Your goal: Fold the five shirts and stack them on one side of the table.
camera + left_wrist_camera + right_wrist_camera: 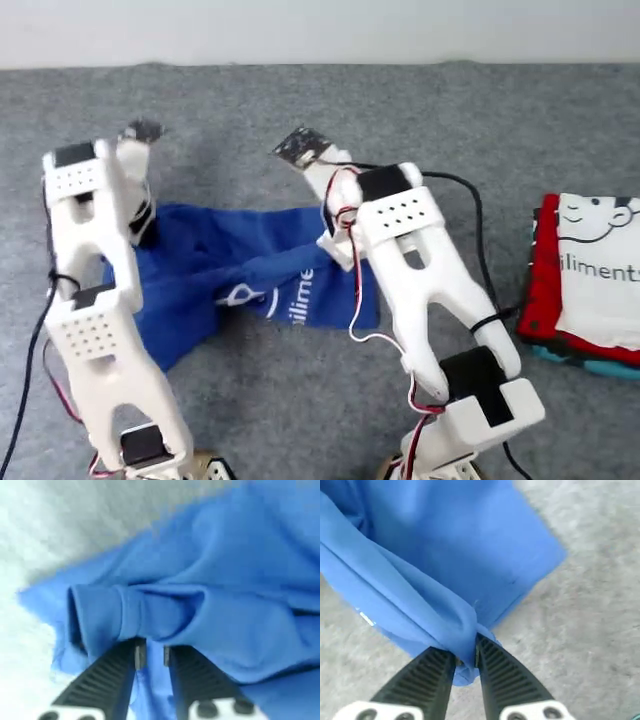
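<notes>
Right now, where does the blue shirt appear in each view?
High view: blue shirt crumpled between the two arms.
Left wrist view: a fold pinched in the left hand.
Right wrist view: a fold pinched in the right hand.
Shared landmark: the grey table cover.

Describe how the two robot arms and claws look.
The left arm and right arm are white plastic with perforated panels, black motors at the joints, and red, white and black cables. The left claw and right claw have black ribbed fingers.
</notes>
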### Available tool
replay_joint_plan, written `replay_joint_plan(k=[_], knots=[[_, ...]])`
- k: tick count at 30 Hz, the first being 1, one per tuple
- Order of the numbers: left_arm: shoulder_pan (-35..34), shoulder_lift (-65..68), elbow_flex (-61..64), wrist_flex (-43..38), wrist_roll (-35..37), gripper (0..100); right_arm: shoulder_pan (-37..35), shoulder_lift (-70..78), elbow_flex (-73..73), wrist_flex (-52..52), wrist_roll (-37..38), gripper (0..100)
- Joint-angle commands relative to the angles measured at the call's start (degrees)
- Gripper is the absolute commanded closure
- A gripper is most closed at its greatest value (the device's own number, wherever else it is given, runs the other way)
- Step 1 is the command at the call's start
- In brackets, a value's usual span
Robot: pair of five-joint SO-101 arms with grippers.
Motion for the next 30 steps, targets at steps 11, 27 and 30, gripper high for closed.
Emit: replay_joint_plan(k=[11, 27, 30], knots=[[0.18, -18.81, -3.03, 6.59, -1.49, 89, 1.45, -2.68, -2.64, -1.8, 0.09, 98.9], [0.18, -58.2, 58.15, 6.07, -21.01, 89, 1.45, -2.68, -2.37, 1.63, 0.09, 98.9], [0.18, -58.99, 65.36, 4.57, -24.26, 88, 1.45, -2.68, -2.37, 3.21, 0.09, 98.9]])
